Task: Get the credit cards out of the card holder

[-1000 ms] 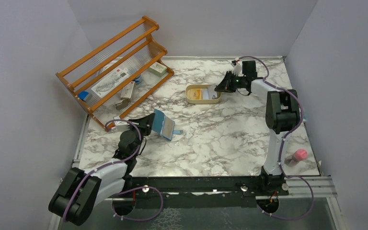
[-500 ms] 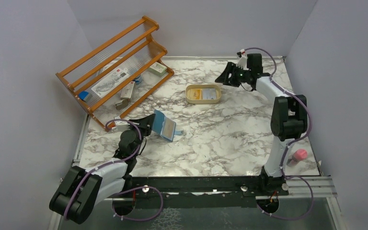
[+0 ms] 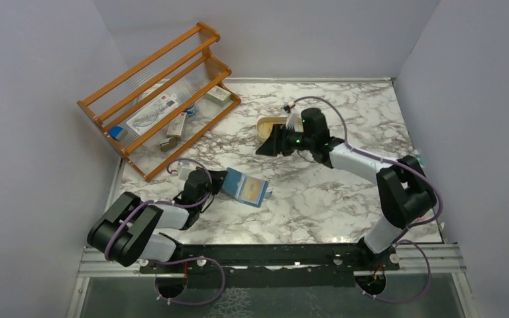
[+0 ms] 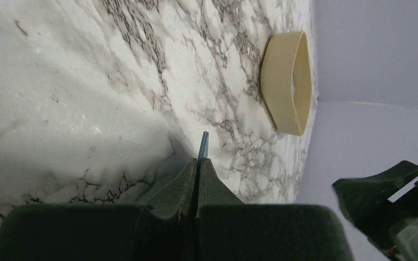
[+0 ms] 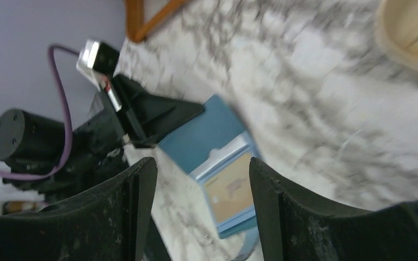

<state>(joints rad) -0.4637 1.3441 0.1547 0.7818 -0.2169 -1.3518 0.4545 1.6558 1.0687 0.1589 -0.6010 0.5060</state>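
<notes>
The teal card holder (image 3: 244,187) lies open and nearly flat on the marble, left of centre. A yellow credit card (image 3: 256,191) sits in its pale blue inner slot and also shows in the right wrist view (image 5: 233,187). My left gripper (image 3: 217,184) is shut on the holder's left edge; in the left wrist view only its thin blue edge (image 4: 203,145) shows past the gripper (image 4: 197,162). My right gripper (image 3: 267,147) is open and empty, just behind and above the holder (image 5: 209,133), apart from it, and it also shows in the right wrist view (image 5: 202,166).
A cream tray (image 3: 270,124) stands behind the right gripper, partly hidden by the arm; it also shows in the left wrist view (image 4: 287,81). An orange wooden rack (image 3: 159,93) with packets stands at the back left.
My right arm has swung from the back right, past the tray, forward toward the card holder. My left gripper has shifted right and laid the holder flatter.
</notes>
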